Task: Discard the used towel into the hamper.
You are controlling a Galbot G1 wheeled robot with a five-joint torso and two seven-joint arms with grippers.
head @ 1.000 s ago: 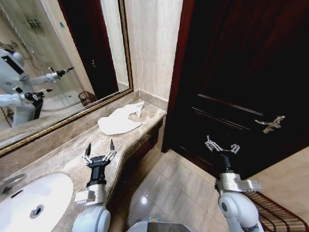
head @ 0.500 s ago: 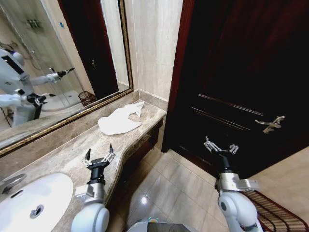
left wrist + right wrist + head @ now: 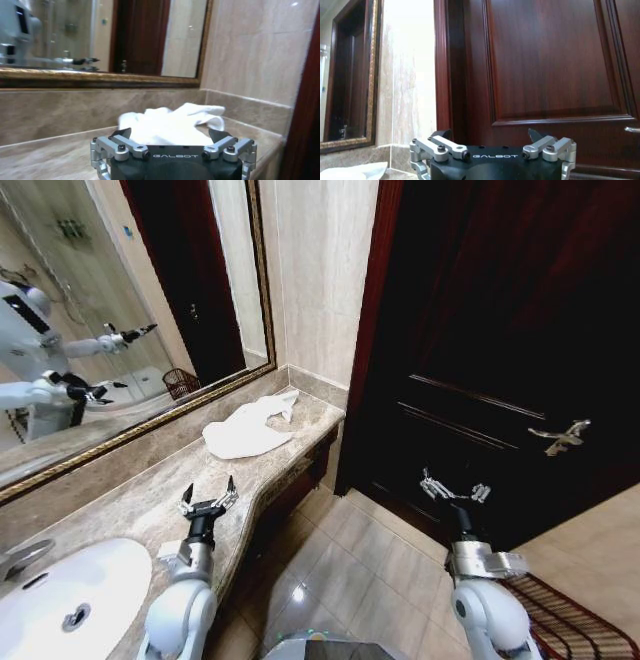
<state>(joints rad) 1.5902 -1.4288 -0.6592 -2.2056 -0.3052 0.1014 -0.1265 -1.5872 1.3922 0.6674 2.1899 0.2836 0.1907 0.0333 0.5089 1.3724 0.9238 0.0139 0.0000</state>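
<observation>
We are in a bathroom, at a marble counter under a gilt-framed mirror, with a dark wooden door to our right. Our left gripper hangs above the counter edge, fingers spread wide and empty, aimed along the counter at the towel, which we judge suits a straight reach. In the left wrist view the towel sits crumpled just beyond the open fingertips, not yet touched, near the corner where counter meets wall. Our right gripper hovers over the tiled floor before the door, also open and holding nothing, kept clear of the left arm's path. The hamper appears as a reflection in the mirror, and it stands to our right, beside the right arm. A sink lies near our left arm.
</observation>
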